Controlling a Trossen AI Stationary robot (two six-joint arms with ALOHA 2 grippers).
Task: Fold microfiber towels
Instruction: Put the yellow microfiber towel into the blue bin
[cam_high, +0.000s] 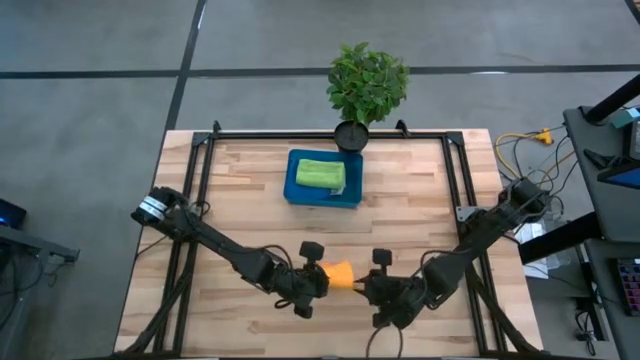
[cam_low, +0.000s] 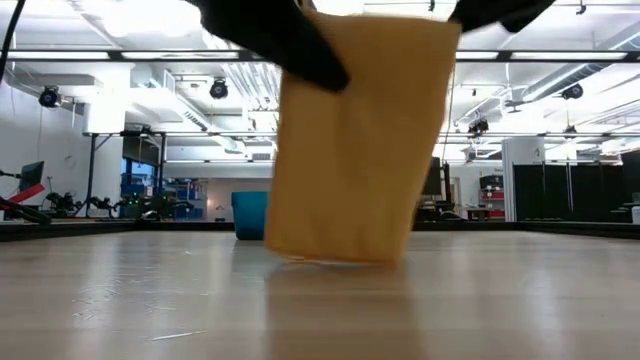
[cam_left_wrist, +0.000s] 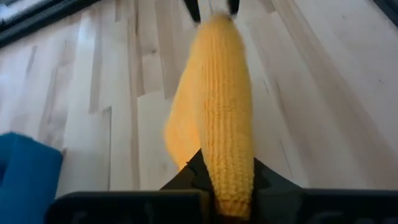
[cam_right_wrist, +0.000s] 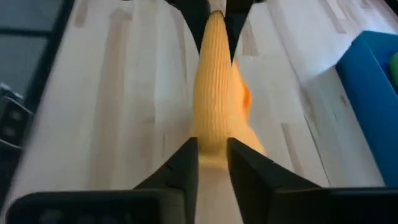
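The left gripper is clamped tight on one edge of a soft orange microfiber towel, and the right gripper is opening, its fingers parted and clear of the cloth. The towel hangs from the left gripper above the near part of the pale wooden table, its lower edge touching or just clearing the boards. This looks like the lift before a fold; the next move likely calls for the right gripper to take hold of the cloth again. Farther back, the overhead view shows a folded lime green towel lying in a rigid blue rectangular tray, with a potted green plant beyond.
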